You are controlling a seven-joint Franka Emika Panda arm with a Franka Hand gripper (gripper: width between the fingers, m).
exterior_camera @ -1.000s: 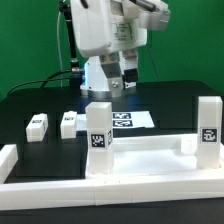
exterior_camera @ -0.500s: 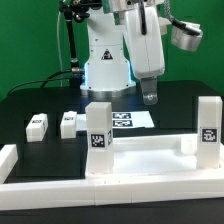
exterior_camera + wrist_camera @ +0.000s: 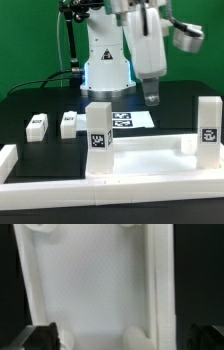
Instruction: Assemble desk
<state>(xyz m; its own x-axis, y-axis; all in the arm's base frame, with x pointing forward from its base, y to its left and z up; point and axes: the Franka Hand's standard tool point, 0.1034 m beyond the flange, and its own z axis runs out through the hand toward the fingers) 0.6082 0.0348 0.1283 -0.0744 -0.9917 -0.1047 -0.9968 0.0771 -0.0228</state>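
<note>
The desk's tabletop (image 3: 150,152) is seen lying flat at about 5 o'clock from the exterior view's centre. One upright leg (image 3: 98,128) is planted at its 9 o'clock end and a second leg (image 3: 208,122) at its 3 o'clock end. Two loose legs, one (image 3: 37,125) beside the other (image 3: 68,123), are found on the black table (image 3: 180,105) at 9 o'clock. The gripper (image 3: 150,96) is held up at 2 o'clock. In the wrist view its fingers (image 3: 45,334) are spread wide, with nothing gripped and the tabletop seen below.

No words or numbers are legible; only black-and-white tags (image 3: 97,141) mark the desk legs (image 3: 208,112) and the marker board (image 3: 133,120).
</note>
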